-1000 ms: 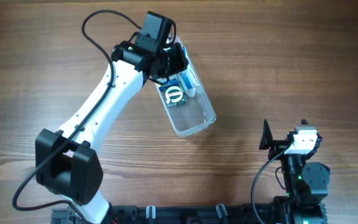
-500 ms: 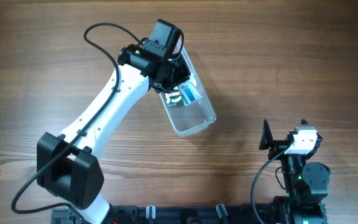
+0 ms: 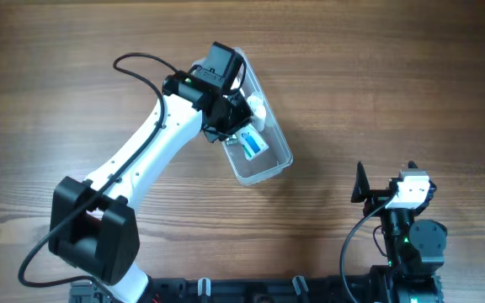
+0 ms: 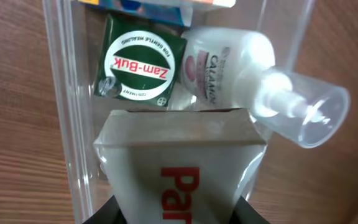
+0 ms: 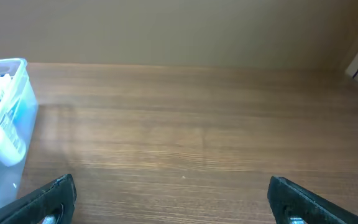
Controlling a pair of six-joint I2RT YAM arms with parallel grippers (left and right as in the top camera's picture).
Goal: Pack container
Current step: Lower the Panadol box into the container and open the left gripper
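**Packing under way**

Overhead, the container (image 3: 269, 165) lies on the desk (image 3: 394, 67) under our left arm (image 3: 141, 151). Left wrist: our left fingers (image 4: 112, 214) clamp a white box (image 4: 179, 155) beside a Zam-Buk pack (image 4: 140, 67). Right wrist: right fingers (image 5: 48, 196) apart, empty. We judge the container light, stiff, slick; take its rim.

Brown wood-grain table (image 3: 394, 84) — plain beige wall (image 5: 166, 31) behind.
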